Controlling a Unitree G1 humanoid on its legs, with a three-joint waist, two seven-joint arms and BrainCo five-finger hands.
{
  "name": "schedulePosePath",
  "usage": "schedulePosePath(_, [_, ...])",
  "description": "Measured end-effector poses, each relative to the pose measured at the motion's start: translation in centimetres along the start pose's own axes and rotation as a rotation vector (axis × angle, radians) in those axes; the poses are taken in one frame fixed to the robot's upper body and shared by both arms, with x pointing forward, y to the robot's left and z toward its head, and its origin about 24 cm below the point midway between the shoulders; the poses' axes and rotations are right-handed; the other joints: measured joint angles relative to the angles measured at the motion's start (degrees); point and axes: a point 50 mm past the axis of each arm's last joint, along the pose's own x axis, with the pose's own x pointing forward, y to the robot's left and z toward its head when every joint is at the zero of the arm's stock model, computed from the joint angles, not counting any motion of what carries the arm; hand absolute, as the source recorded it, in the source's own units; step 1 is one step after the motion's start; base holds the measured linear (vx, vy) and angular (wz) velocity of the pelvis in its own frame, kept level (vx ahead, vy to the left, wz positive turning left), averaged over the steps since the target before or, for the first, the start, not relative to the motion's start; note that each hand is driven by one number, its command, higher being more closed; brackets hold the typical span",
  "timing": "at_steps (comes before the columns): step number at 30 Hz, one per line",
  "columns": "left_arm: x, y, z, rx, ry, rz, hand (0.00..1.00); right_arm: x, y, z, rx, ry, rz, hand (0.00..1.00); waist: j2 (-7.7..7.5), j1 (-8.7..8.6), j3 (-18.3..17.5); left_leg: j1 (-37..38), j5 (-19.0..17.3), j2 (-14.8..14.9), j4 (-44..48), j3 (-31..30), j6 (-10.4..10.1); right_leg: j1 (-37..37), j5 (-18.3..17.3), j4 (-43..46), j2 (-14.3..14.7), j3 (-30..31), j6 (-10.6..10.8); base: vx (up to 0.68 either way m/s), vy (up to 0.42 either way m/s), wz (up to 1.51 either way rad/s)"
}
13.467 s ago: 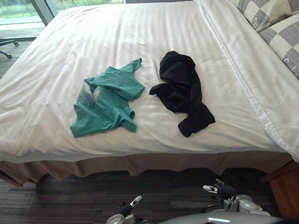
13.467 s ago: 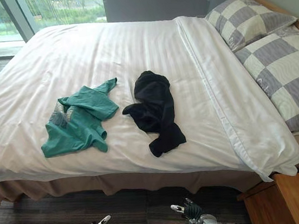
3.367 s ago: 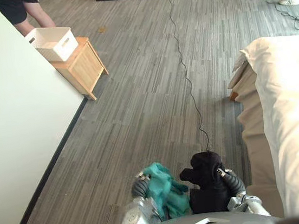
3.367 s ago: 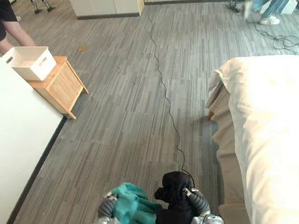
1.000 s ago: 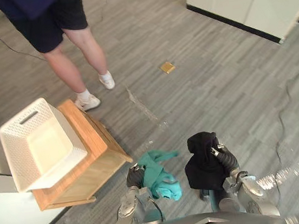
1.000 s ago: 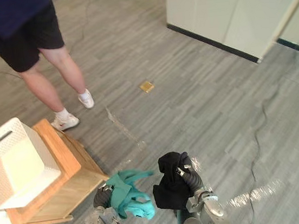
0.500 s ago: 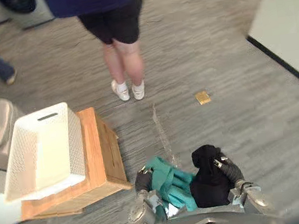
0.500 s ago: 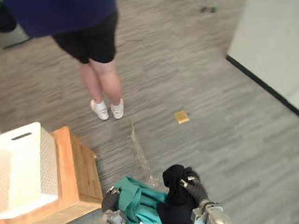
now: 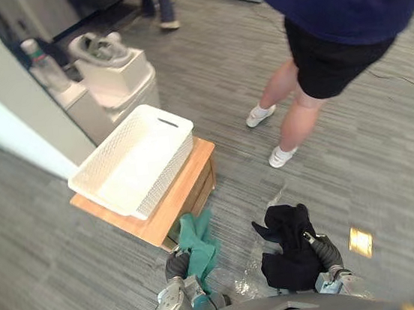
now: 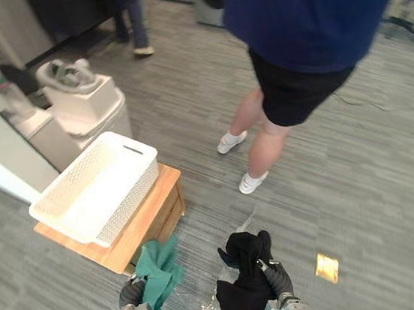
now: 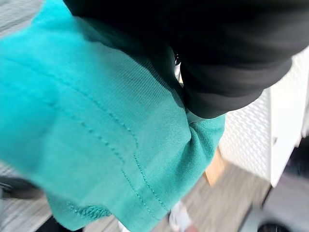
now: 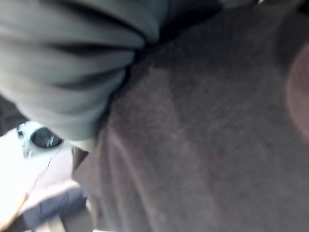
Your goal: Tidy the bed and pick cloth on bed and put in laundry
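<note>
At the left hand [image 9: 177, 265], low in the left eye view, the green cloth [image 9: 197, 245] is carried clear of the floor [image 9: 56, 279]. It rises in a bunch above the wrist cover and hangs down beside it. The cloth wraps the front of this hand, which is closed on it.

Beside it, the right hand [image 9: 322, 250] is closed on the black cloth [image 9: 286, 255] – one silver finger shows curled over the fabric. The black cloth is bunched above this hand and hangs below it, also clear of the floor. The two cloths are near each other but apart.

Ahead of the left hand and slightly to its left stands a small wooden table [image 9: 191, 176]. The green cloth is just beside its nearest corner. A white lattice basket [image 9: 167, 171] sits on the table top, upright, open side up, with nothing seen inside.

Ahead of the right hand a person [image 9: 333, 71] in dark shorts and white shoes stands on the floor. A small brass floor plate [image 9: 360, 242] lies just to the right of the right hand – flat on the floor
</note>
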Motion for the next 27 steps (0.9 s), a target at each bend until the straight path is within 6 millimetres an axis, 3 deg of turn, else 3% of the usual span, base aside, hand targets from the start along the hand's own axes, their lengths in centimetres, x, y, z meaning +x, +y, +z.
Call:
schedulePosePath(1, [-0.3,0.0,-0.3,-0.014,0.003,0.006,1.00,0.3,-0.3,0.7,-0.001,-0.022,-0.003,1.00,2.59,0.53,-0.42,1.13,-1.60,2.78,0.13,-0.93,-1.55,-0.35,-0.02,3.59,2.54,-0.82,-2.22,0.38,-0.426,0.41])
schedulePosePath(2, [-0.6,-0.3,-0.9,-0.039,0.016,0.002,1.00,0.7,-0.8,1.7,-0.017,-0.046,-0.006,1.00,4.97,1.15,-0.49,1.68,-1.83,5.20,0.99,-0.74,-2.65,-0.44,-2.27,5.80,4.39,-2.33,-4.32,0.37,-0.387,0.30])
schedulePosePath(3, [-0.7,-0.4,-1.1,-0.057,0.022,0.004,1.00,1.1,-0.8,2.3,-0.029,-0.063,0.002,1.00,5.47,1.18,-0.30,1.03,-1.06,5.45,2.84,0.13,-3.18,-0.33,-3.28,6.68,4.34,-3.05,-4.74,0.42,-0.424,0.47])
schedulePosePath(5, [-1.2,-0.6,-1.8,-0.114,0.036,-0.002,1.00,1.5,-0.7,3.5,-0.046,-0.095,0.018,1.00,6.12,0.69,1.28,-5.73,4.59,6.34,19.66,5.94,-6.73,4.38,-5.57,5.83,3.16,-6.47,-6.11,0.31,-0.299,0.85])
schedulePosePath(6, [-1.3,-0.8,-2.0,-0.123,0.041,-0.014,1.00,1.5,-0.7,3.9,-0.057,-0.111,0.026,1.00,7.28,0.83,2.58,-9.15,7.36,8.88,28.98,9.47,-7.40,8.84,-6.12,3.74,3.42,-8.77,-6.83,0.29,-0.251,1.11])
schedulePosePath(7, [-1.6,-0.7,-2.2,-0.124,0.045,-0.029,1.00,1.4,-0.9,3.8,-0.062,-0.103,0.020,1.00,8.02,1.05,3.21,-12.41,7.28,11.87,37.77,14.76,-6.86,13.58,-6.88,1.44,3.51,-11.60,-7.42,0.21,-0.175,1.01])
schedulePosePath(9, [-1.8,-0.2,-1.4,-0.139,-0.001,-0.035,1.00,1.4,-1.1,3.9,-0.060,-0.106,0.021,1.00,7.96,1.64,3.22,-15.28,6.30,13.72,40.19,22.66,-4.49,18.16,-7.93,-1.07,2.68,-14.43,-7.76,0.26,-0.158,0.79])
schedulePosePath(12, [-2.0,0.1,-1.1,-0.156,-0.023,-0.043,1.00,1.8,-1.4,4.3,-0.062,-0.120,0.020,1.00,8.02,1.43,3.20,-16.38,6.00,13.39,26.47,35.22,-4.11,21.75,-7.89,-5.04,1.51,-18.98,-7.54,0.27,-0.036,0.56])
schedulePosePath(14, [-2.0,-0.2,-1.1,-0.172,-0.024,-0.050,1.00,2.0,-1.7,4.2,-0.077,-0.110,0.005,1.00,8.00,1.37,3.21,-13.87,7.01,12.92,14.77,44.50,-3.23,24.51,-8.15,-5.66,1.39,-23.05,-5.81,0.40,0.076,0.76])
schedulePosePath(15, [-2.1,-0.4,-1.2,-0.178,-0.023,-0.055,1.00,2.0,-1.8,4.3,-0.078,-0.114,0.001,1.00,8.17,1.21,3.11,-12.37,9.75,12.47,9.19,48.14,-1.23,25.57,-9.05,-5.42,1.52,-25.06,-4.49,0.37,0.099,1.00])
schedulePosePath(16, [-2.0,-0.5,-1.1,-0.179,-0.024,-0.062,1.00,2.0,-1.7,4.4,-0.075,-0.118,-0.007,1.00,7.92,1.15,2.97,-11.21,8.07,10.82,5.97,50.00,3.23,26.38,-10.31,-4.81,1.08,-27.05,-3.24,0.43,0.137,1.09])
schedulePosePath(17, [-1.9,-0.5,-0.8,-0.175,-0.034,-0.076,1.00,2.2,-1.5,4.7,-0.067,-0.132,-0.013,1.00,6.11,1.04,2.33,-10.81,7.67,7.88,3.79,48.77,5.22,26.06,-12.34,-2.76,-0.84,-28.59,-1.94,0.27,0.097,0.95])
schedulePosePath(19, [-1.9,-0.6,-0.5,-0.173,-0.046,-0.092,1.00,2.6,-0.7,5.4,-0.052,-0.165,-0.006,1.00,4.09,1.36,2.41,-10.77,6.98,4.92,1.90,46.18,6.06,24.51,-13.56,3.16,-3.46,-30.29,-0.32,0.34,0.118,0.86])
schedulePosePath(21, [-1.8,-0.8,-0.5,-0.148,-0.040,-0.128,1.00,3.1,-0.2,6.5,-0.041,-0.220,-0.019,1.00,3.95,1.18,2.69,-9.21,6.71,2.61,-0.68,42.49,6.11,17.81,-13.70,20.70,-7.67,-29.17,-1.70,0.42,0.155,0.96])
schedulePosePath(22, [-1.8,-0.7,-0.4,-0.097,-0.037,-0.151,1.00,3.1,-0.1,6.9,-0.026,-0.260,-0.049,1.00,3.91,0.26,2.79,-7.10,6.73,1.43,-2.24,39.32,6.09,14.66,-15.37,29.07,-8.44,-26.04,-2.29,0.41,0.064,1.41])
schedulePosePath(23, [-1.8,-0.7,-0.4,-0.059,-0.035,-0.172,1.00,2.8,-0.3,7.2,0.000,-0.302,-0.093,1.00,4.02,-0.48,2.86,-4.13,6.77,0.79,-3.92,36.05,5.99,13.22,-16.49,31.21,-7.59,-23.81,-3.81,0.43,0.023,1.48])
schedulePosePath(25, [-1.5,-0.5,0.1,-0.018,-0.045,-0.201,1.00,2.1,-0.3,8.5,0.016,-0.393,-0.128,1.00,4.37,-0.97,2.85,-0.75,7.05,0.61,-6.33,31.40,5.40,9.12,-17.90,29.25,-4.51,-18.71,-4.06,0.38,-0.058,1.49])
schedulePosePath(27, [-1.1,-0.3,0.8,0.010,-0.056,-0.225,1.00,0.8,0.1,11.6,0.008,-0.557,-0.140,1.00,4.73,-3.12,2.11,-0.53,7.55,0.59,-7.67,25.61,4.30,4.92,-17.07,20.54,0.44,-8.77,-2.70,0.39,-0.131,1.74])
